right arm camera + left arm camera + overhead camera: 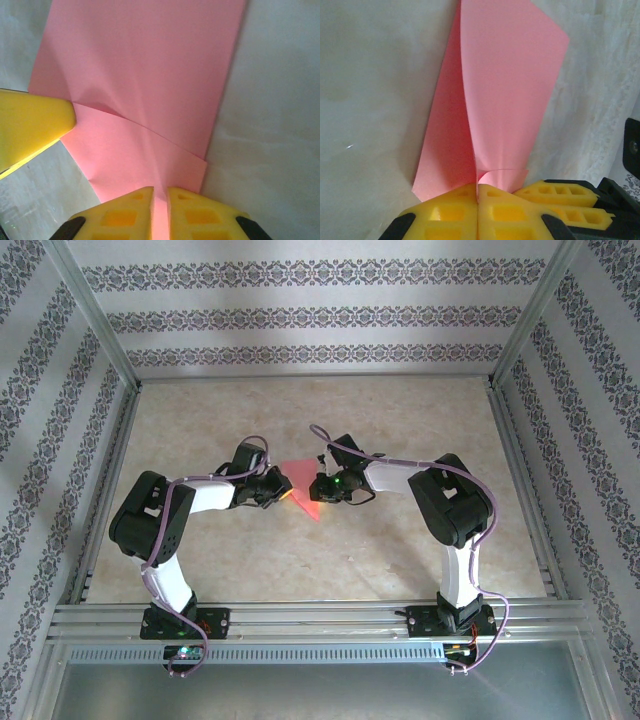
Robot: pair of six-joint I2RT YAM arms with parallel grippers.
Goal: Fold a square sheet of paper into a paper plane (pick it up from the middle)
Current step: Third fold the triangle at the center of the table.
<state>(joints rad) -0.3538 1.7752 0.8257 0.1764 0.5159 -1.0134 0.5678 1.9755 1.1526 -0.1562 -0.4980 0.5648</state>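
While left gripper (477, 192) clamps an edge of the pink sheet (150, 75) and right gripper's fingers are apart at another, open table (300, 405) surrounds them.

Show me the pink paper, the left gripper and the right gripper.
pink paper (150, 70), right wrist view, on its flat upper layer.
left gripper (477, 190), left wrist view, where its yellow fingertips meet on the paper.
right gripper (160, 195), right wrist view, the narrow gap between its yellow fingertips.

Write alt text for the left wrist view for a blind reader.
The left gripper, yellow fingers shut, pinches the near edge of a folded pink sheet of paper that fans away over a pale table. The right gripper's fingers sit lower right.
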